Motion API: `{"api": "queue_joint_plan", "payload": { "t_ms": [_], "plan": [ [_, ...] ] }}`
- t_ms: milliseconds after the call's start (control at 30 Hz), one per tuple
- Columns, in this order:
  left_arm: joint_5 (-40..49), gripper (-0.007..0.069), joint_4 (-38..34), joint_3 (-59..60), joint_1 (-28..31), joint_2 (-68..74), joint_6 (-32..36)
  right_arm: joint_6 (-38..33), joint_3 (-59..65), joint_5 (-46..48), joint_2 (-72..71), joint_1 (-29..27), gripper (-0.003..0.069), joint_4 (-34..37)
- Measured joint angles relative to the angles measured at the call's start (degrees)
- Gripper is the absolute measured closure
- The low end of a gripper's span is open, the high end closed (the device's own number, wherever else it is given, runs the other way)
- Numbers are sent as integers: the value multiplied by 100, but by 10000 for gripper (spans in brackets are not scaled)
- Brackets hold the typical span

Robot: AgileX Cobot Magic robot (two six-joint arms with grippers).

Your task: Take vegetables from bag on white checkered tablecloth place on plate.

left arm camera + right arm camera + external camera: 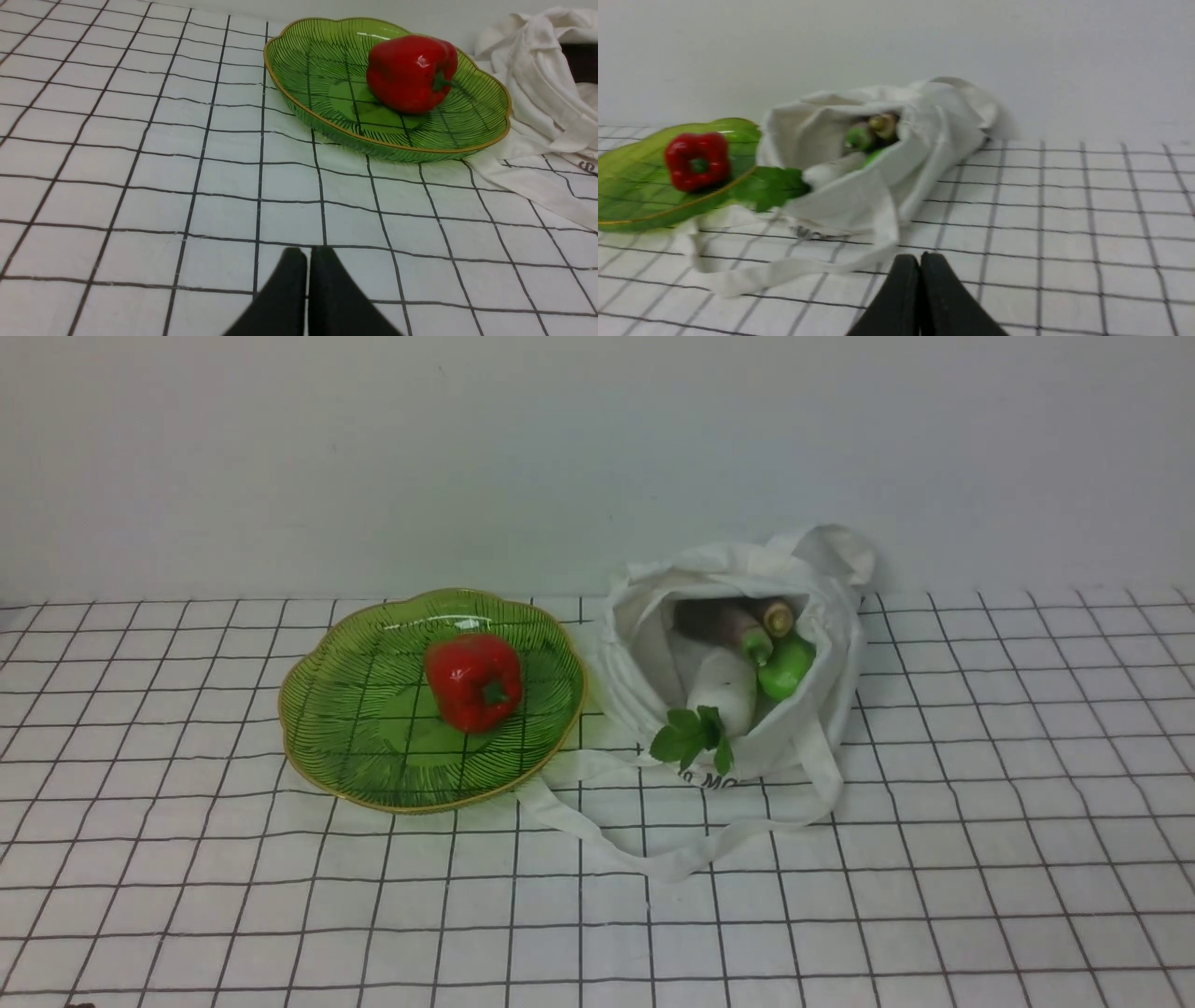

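Our closed, empty left claw (309,252) and right claw (922,259) must pinch the smooth white radish (726,695) mid-body; it looks firm, probably slippery.

Dark, tapering fingers (280,284) on the 2 claws (309,254), details blurred

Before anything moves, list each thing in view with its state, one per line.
Plate: holding one pepper
Red pepper: on the plate
Bag: slumped, mouth open, vegetables inside
White radish: partly in the bag, leaves spilling out
Green pepper: in the bag
Left hand: shut, empty
Right hand: shut, empty
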Motion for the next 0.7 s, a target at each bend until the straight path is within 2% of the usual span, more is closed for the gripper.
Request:
{"api": "queue_joint_plan", "payload": {
  "t_ms": [100, 233, 467, 700],
  "plan": [
    [0, 632, 0, 0, 0, 0, 0, -7, 354, 545, -637, -622, 673, 42],
    [0, 632, 0, 0, 0, 0, 0, -13, 401, 720, -840, -940, 673, 55],
    [0, 632, 0, 0, 0, 0, 0, -13, 401, 719, -840, -984, 673, 61],
    [0, 632, 0, 0, 0, 0, 0, -13, 401, 719, -840, -776, 673, 61]
  ]
}}
